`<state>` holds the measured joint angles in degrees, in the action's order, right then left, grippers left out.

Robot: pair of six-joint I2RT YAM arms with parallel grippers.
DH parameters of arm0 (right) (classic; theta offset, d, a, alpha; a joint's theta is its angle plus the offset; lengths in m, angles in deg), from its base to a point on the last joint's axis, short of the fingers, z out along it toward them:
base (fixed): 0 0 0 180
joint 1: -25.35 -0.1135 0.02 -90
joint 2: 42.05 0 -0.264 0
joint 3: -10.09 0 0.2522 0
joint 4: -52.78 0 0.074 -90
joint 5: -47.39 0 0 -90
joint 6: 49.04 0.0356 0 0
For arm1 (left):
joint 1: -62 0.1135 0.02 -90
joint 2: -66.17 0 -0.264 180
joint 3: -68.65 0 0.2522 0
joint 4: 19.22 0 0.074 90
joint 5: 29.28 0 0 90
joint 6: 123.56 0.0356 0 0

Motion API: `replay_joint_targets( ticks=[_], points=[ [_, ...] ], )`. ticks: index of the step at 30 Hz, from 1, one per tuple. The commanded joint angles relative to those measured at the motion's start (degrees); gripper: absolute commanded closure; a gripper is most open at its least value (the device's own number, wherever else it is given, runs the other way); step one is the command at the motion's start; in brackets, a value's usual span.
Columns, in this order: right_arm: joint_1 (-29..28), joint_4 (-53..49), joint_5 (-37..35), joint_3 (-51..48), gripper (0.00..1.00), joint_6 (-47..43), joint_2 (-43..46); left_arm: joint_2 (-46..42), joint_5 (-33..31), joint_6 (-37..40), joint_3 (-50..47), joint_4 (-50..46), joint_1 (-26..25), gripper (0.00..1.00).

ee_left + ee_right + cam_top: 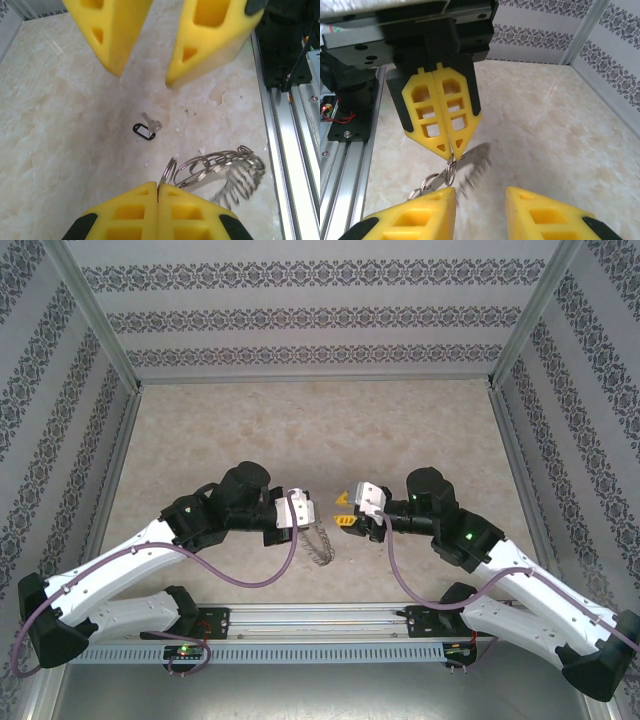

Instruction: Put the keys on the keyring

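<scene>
My left gripper (158,186) is shut on one small wire loop at the rim of the keyring (225,167). The grey ring hangs tilted from that loop, above the table, its far side blurred. The ring dangles below the left gripper (306,508) as the keyring (320,543) in the top view. The key (149,122), short and silver with a black oval tag, lies flat on the marble table beyond the ring, touched by neither gripper. My right gripper (480,197) is open and holds nothing. It faces the left gripper (451,151) closely, with the keyring (472,159) between them.
An aluminium rail (330,618) runs along the table's near edge, close beside the hanging ring as the rail (287,150). Patterned walls (60,440) enclose the marble table (300,430) on three sides. Small white flecks (201,149) lie near the key.
</scene>
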<state>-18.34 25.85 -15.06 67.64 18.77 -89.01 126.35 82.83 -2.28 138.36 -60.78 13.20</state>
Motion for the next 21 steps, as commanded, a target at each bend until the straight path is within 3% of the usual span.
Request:
replay_joint_targets(
  ticks=[1, 12, 21],
  points=[
    [-0.48, 0.94, -1.0, 0.04, 0.69, 1.55, -0.69, -0.55, -0.43, 1.23, 2.48, -1.56, -0.85, 1.0],
    [-1.36, 2.94, 7.41, 0.68, 0.67, 1.26, -5.58, -0.37, -0.58, 1.3, 2.73, -2.35, -0.87, 1.0],
    [-2.03, 3.0, 8.24, 1.2, 0.68, 1.24, -7.92, 0.11, -0.52, 1.32, 2.9, -2.34, -0.91, 1.0]
  ],
)
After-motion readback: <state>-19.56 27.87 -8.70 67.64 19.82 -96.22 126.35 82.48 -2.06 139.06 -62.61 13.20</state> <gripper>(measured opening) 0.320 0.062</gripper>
